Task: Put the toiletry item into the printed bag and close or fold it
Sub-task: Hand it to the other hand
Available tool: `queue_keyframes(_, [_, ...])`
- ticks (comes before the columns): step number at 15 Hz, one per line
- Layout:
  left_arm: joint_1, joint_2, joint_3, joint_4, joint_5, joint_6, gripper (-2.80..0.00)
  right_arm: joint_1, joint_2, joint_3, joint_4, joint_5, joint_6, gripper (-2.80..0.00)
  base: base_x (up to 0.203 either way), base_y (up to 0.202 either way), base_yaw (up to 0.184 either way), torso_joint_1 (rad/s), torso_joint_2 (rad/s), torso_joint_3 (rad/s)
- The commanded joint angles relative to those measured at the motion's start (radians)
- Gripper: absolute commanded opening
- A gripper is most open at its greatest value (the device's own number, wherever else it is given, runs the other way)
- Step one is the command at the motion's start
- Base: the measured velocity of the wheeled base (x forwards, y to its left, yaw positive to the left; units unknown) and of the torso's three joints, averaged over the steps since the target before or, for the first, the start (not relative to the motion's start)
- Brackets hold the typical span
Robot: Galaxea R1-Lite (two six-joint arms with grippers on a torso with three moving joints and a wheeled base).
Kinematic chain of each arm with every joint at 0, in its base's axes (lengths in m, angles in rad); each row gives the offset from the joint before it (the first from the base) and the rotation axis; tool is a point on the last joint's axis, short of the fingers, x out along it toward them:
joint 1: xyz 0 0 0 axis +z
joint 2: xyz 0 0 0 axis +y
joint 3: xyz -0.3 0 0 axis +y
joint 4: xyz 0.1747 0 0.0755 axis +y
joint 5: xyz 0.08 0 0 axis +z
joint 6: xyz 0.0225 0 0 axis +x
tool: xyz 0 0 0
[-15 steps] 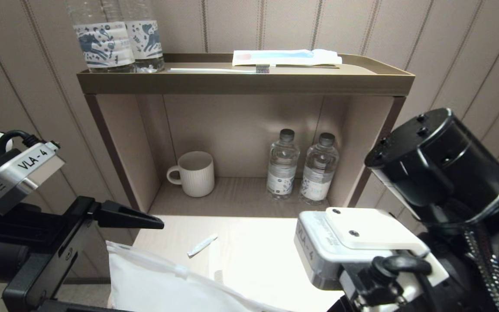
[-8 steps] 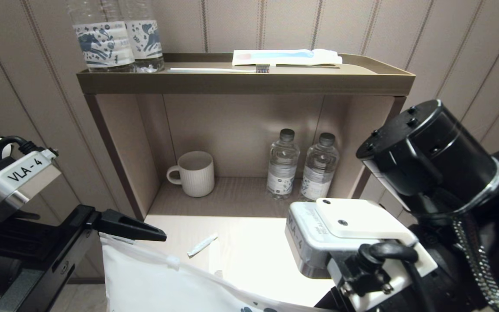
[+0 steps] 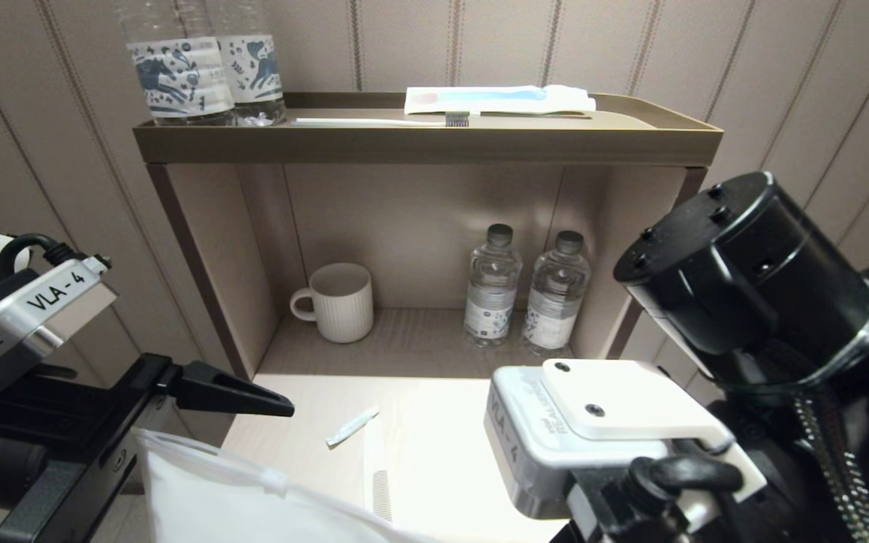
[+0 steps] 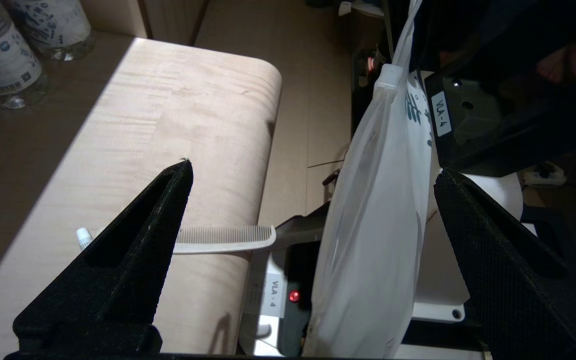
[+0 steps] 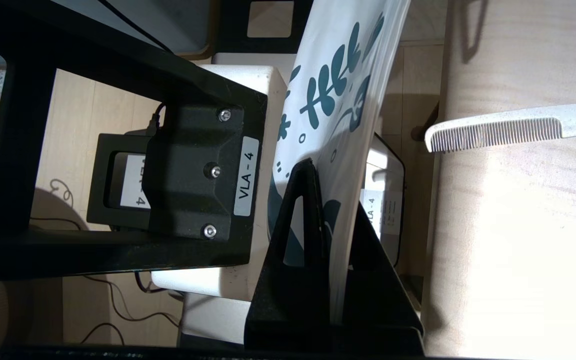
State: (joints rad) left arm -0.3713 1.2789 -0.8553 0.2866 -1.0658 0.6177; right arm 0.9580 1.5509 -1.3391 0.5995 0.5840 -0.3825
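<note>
The printed bag, white with a slider, hangs in the air at the table's front left. My right gripper is shut on its blue-leaf end; in the head view its fingers are hidden under the wrist. My left gripper stands wide open with the bag between its fingers, touching neither. One left finger shows above the bag. A white comb overhangs the table's front edge. A small white tube lies behind it.
The wooden table fronts an open cabinet holding a mug and two water bottles. On the top tray lie a toothbrush, a toothbrush packet and two bottles.
The bag has moved to the left and sunk lower in the head view. The right wrist has shifted left with it. The left gripper has kept its height and stays open.
</note>
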Motion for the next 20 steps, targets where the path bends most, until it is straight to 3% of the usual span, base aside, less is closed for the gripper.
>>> queue_keyframes(1, [0.0, 0.008, -0.001, 0.0, -0.006, 0.004, 0.0, 0.008, -0.006, -0.002, 0.003, 0.003, -0.003, -2.8, 0.0, 0.0, 0.0, 0.0, 0.0, 0.0])
queue_keyframes(7, [0.0, 0.007, -0.001, 0.0, -0.005, 0.004, 0.0, 0.008, -0.002, -0.005, 0.003, 0.003, -0.003, -2.8, 0.0, 0.0, 0.0, 0.0, 0.0, 0.0])
queue_keyframes(8, [0.0, 0.007, 0.001, 0.0, -0.005, 0.004, -0.89, 0.008, -0.002, -0.005, 0.003, 0.003, -0.003, -2.8, 0.0, 0.0, 0.0, 0.0, 0.0, 0.0])
queue_keyframes(9, [0.0, 0.004, 0.001, 0.0, -0.005, 0.004, -2.8, 0.008, -0.002, -0.005, 0.003, 0.003, -0.003, -2.8, 0.0, 0.0, 0.0, 0.0, 0.0, 0.0])
queue_keyframes(20, [-0.001, -0.003, 0.002, 0.0, -0.006, 0.004, -2.8, 0.008, 0.005, -0.014, 0.003, 0.003, -0.003, -2.8, 0.0, 0.0, 0.0, 0.0, 0.0, 0.0])
